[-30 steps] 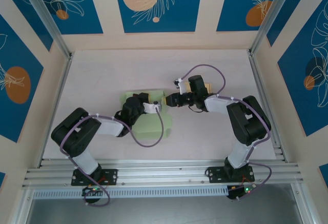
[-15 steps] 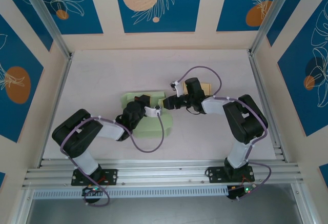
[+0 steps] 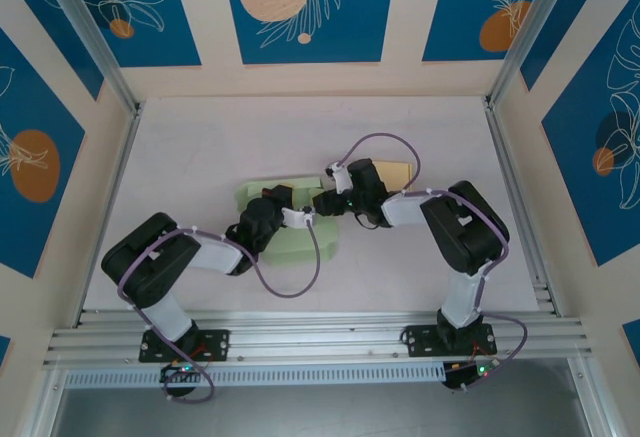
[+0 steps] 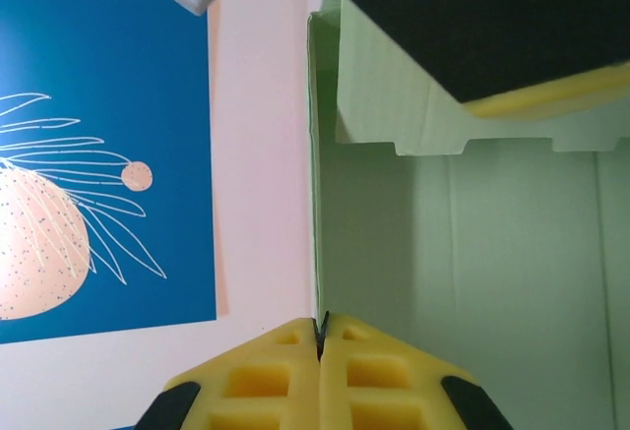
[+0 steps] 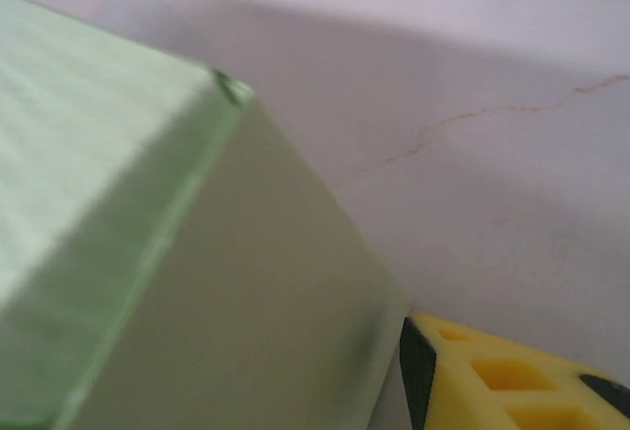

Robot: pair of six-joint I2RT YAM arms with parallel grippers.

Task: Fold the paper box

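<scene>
Paper box (image 3: 298,249): pale green, half-formed, at the centre of the table (image 3: 220,147).
Left gripper (image 4: 320,337): pinched shut on a thin side wall (image 4: 316,154), apparently bracing it.
Right gripper (image 3: 322,203): against the box's right corner; at least partly open, exact opening unclear, probably nudging a flap (image 4: 394,86).

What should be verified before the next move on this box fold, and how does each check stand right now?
1. Left gripper shut on the green paper box's wall edge: ok.
2. Right gripper at the box's right side: ok.
3. Right gripper's jaw opening: at least partly open; how far, cannot tell.
4. Notched flap folded over the box floor: ok.
5. Box bottom flat on the table: cannot tell.
</scene>
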